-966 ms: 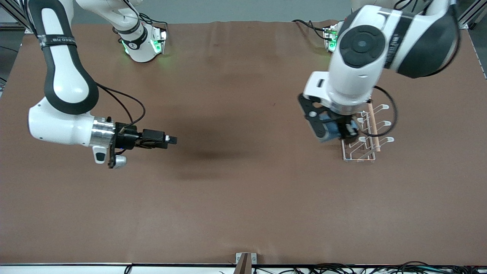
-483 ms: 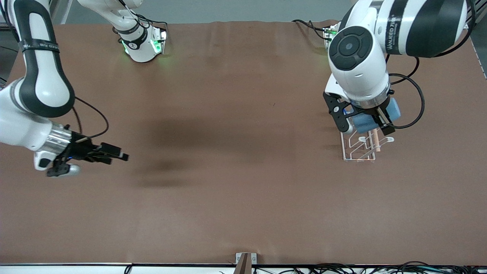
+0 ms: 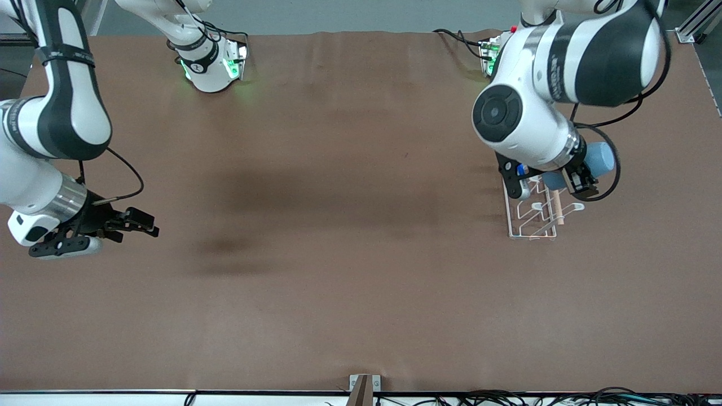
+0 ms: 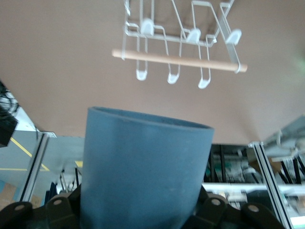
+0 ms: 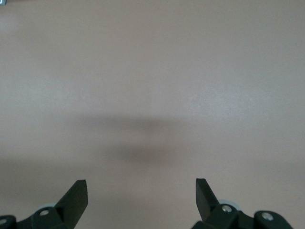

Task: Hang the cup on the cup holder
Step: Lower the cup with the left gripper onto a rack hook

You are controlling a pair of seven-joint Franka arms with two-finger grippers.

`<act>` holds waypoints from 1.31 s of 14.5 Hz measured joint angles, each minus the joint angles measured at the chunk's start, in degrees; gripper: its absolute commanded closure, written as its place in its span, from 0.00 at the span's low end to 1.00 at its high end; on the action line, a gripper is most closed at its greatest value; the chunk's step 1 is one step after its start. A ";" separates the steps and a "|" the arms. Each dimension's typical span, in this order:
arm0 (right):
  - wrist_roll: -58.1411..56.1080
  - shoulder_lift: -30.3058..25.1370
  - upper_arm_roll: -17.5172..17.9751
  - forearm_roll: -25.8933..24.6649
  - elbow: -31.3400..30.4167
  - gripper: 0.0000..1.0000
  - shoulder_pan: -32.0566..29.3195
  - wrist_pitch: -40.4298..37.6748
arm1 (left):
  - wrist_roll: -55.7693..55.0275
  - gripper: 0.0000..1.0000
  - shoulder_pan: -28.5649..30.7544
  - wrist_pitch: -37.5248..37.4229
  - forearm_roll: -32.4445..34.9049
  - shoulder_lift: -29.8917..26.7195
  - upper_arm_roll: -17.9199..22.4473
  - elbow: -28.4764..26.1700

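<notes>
You had the right gripper (image 3: 148, 224) released and empty over bare table at the right arm's end, waiting out of the way. The rack (image 3: 533, 217) stood at the left arm's end. Above it your left gripper (image 3: 571, 179) clenched the blue cup (image 3: 598, 159) lying sideways, probably so a prong could enter its mouth.
</notes>
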 measured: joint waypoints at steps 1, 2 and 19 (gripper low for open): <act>0.94 -0.17 0.06 -1.40 0.00 0.00 0.91 0.00 | 0.00 0.36 0.00 -0.14 1.99 0.08 0.02 -1.87; 1.71 -0.49 0.08 -3.16 0.01 0.00 1.72 0.01 | 0.00 0.37 0.00 -0.16 3.90 0.24 0.02 -3.55; 2.66 -9.07 -0.70 -7.37 16.63 0.00 -0.26 -31.48 | -19.82 0.38 -4.44 -0.18 15.78 14.85 0.01 -9.93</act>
